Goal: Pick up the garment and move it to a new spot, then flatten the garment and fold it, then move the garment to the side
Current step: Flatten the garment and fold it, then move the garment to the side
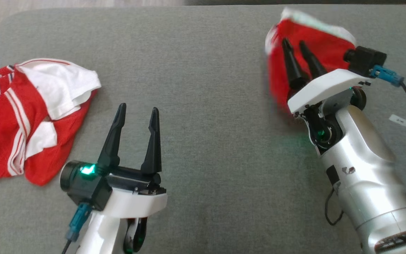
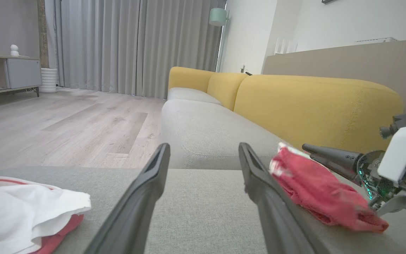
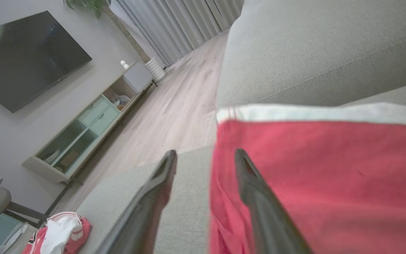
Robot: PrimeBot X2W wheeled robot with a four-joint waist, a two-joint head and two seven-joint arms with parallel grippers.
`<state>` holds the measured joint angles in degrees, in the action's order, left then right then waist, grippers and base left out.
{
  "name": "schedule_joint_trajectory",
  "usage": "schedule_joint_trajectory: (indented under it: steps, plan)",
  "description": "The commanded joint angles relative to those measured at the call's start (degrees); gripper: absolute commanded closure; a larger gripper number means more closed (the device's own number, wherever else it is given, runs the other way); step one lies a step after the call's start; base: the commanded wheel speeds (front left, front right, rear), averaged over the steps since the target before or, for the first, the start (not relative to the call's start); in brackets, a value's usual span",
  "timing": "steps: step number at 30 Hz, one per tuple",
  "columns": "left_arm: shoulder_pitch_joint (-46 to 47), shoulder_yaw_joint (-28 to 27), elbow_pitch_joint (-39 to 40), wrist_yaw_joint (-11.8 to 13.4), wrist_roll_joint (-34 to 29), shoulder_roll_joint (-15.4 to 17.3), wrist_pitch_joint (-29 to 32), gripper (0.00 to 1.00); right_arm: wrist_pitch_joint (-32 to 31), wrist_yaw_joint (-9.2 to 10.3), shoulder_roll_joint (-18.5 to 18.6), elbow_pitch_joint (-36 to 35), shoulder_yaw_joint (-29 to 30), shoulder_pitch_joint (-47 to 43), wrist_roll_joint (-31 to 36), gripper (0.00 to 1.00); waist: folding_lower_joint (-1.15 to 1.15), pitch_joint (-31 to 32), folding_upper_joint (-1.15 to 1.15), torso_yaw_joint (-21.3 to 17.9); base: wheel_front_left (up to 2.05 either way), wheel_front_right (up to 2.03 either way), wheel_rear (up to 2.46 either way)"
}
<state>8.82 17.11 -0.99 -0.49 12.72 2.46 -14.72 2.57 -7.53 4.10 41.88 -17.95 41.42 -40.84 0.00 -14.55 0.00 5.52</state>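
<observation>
Where the right claw (image 1: 294,42) stands parted at upper right, the red garment (image 1: 330,46) lies folded, seemingly released, on the grey cushion (image 1: 206,70). Left claw (image 1: 138,107): spread, empty. Done: flattening, folding. Second garment (image 1: 30,116): left edge.

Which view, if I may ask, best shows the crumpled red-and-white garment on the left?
The head view: nearly the whole red-and-white garment lies unobstructed. The left wrist view catches one edge; the right wrist view shows it small, in a corner.

Blur over the red garment (image 1: 330,46) at the right gripper (image 1: 294,42); second garment (image 2: 30,208) partly beyond the left edge.
</observation>
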Motion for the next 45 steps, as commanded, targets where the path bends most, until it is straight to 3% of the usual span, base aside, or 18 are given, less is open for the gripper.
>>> schedule_joint_trajectory:
  steps: [1,6,11,17,22,32,45]
  plan:
    - [0.21,-1.43,1.76,0.56,0.53,0.42,-0.28,0.0,1.64,0.04,-1.12,-2.19,-1.03,1.63,-0.88,0.0,0.0,0.31,0.0,0.47,0.0,0.0,0.0]
    - [-0.83,-2.13,1.99,1.38,0.99,0.42,-0.28,0.0,5.92,0.04,-0.14,-5.6,-1.27,0.11,-0.41,0.0,0.0,1.25,0.0,0.3,0.0,0.0,0.0]
    - [-3.29,-4.49,2.71,2.72,1.92,0.42,-0.28,0.0,11.66,0.04,7.68,-13.66,-2.56,-5.93,5.84,0.0,0.0,3.06,0.0,-1.06,0.0,0.0,0.0]
    - [-6.53,-8.17,5.01,1.66,1.09,0.42,-0.28,0.0,12.4,0.04,10.85,-26.67,3.82,-18.03,11.75,0.0,0.0,5.51,0.0,-2.54,0.0,0.0,0.0]
    - [-10.22,-10.61,5.67,1.46,-0.66,0.42,-0.28,0.0,12.42,0.04,8.58,-32.38,8.88,-29.54,18.8,0.0,0.0,8.5,0.0,-3.11,0.0,0.0,0.0]
    - [-16.49,-12.03,3.27,-0.55,-3.37,0.42,-0.28,0.0,12.43,0.04,3.59,-33.87,10.21,-41.11,30.82,0.0,0.0,13.64,0.0,-3.97,0.0,0.0,0.0]
    - [-17.67,-12.6,-0.02,-0.12,-3.4,0.42,-0.28,0.0,12.43,0.04,1.23,-32.15,10.31,-45.0,32.65,0.0,0.0,16.75,0.0,-4.75,0.0,0.0,0.0]
